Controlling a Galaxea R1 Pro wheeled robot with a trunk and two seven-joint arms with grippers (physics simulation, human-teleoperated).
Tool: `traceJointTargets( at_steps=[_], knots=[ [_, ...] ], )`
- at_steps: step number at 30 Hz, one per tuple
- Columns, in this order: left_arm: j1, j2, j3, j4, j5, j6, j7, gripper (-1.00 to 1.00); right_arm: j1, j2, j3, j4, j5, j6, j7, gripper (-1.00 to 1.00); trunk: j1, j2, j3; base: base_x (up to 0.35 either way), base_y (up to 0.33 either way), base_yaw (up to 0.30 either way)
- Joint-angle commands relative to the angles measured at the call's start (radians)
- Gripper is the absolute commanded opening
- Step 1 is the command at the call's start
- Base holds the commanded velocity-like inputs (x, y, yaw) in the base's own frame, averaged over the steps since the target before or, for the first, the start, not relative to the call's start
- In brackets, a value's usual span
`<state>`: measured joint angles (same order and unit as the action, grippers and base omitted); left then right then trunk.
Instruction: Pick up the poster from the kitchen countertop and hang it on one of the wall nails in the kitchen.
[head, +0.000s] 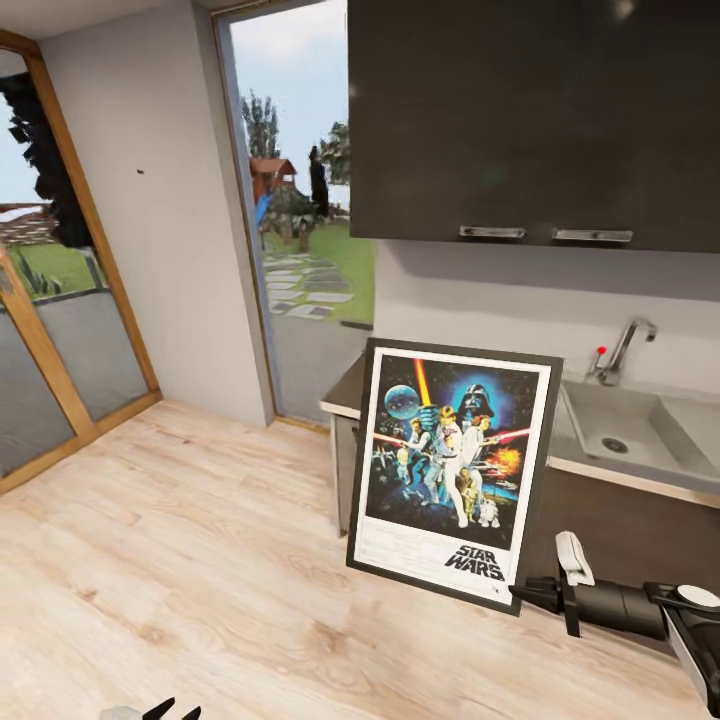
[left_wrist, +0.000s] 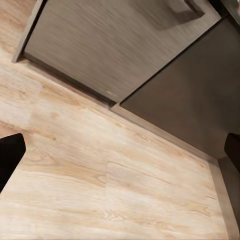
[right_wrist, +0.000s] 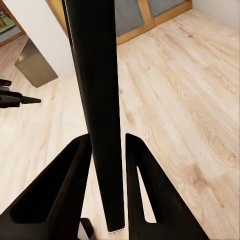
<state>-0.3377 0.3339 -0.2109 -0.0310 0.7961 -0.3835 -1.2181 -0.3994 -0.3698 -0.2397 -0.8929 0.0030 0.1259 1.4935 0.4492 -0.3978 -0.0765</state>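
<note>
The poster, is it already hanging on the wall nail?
No: the poster is clamped at its lower right corner by the right pincer in front of the cabinets, far from the wall nail.

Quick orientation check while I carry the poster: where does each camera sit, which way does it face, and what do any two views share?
Head view: on the head, looking forward and down at the poster, countertop and wall nail; the right gripper shows at the poster's lower corner.
Left wrist view: on the left arm, looking down at the wooden floor and cabinet fronts; dark fingers at the edges.
Right wrist view: along the right fingers, clamped on the poster's black edge.
Shared: the head and right wrist views both show the gripped poster.
</note>
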Motion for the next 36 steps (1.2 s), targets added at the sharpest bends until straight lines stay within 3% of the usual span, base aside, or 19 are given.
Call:
traceJointTargets(
  at_steps=[1,11,36],
  knots=[
    [-0.001,0.0,-0.008,0.0,0.008,-0.005,-0.001,1.0,-0.001,0.0,0.0,-0.001,0.001,0.012,0.005,-1.0,0.001,-0.002,-0.002,0.075,0.288,0.0],
    [-0.001,0.0,-0.007,0.0,0.008,-0.006,-0.002,1.0,-0.001,0.0,-0.001,0.0,0.0,0.012,0.005,-1.0,0.001,-0.002,-0.002,0.055,0.231,0.0],
    [0.0,0.0,-0.008,0.0,0.008,-0.006,-0.003,1.0,-0.001,0.0,-0.001,0.0,0.0,0.012,0.005,-1.0,0.001,-0.002,-0.002,0.002,0.011,0.0]
  ],
)
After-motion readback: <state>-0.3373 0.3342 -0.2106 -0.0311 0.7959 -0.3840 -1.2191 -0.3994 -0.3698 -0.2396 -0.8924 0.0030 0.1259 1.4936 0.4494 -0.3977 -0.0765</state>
